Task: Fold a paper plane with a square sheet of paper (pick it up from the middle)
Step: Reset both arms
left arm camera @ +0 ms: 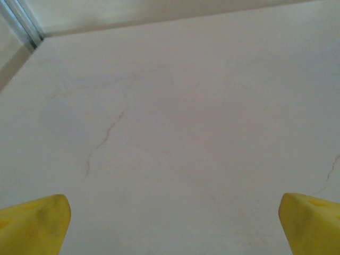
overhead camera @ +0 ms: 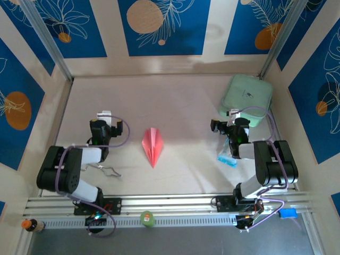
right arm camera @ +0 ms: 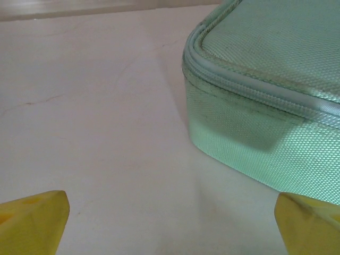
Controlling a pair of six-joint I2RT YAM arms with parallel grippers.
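The count gives one paper plane [overhead camera: 153,146], one mint-green case [overhead camera: 246,97] and one blue-and-white packet [overhead camera: 227,158]. There are two robot arms, the left arm [overhead camera: 69,170] and the right arm [overhead camera: 268,164]. There is also one small green round thing [overhead camera: 147,218], one small orange-capped bottle [overhead camera: 31,225], and one thin bent piece [overhead camera: 109,170], possibly wire.

Blue leaf-print wall panels [overhead camera: 162,26] on cream walls; pale tabletop [overhead camera: 180,101], hairline cracks [left arm camera: 109,130]; aluminium rail [overhead camera: 175,202] at near edge
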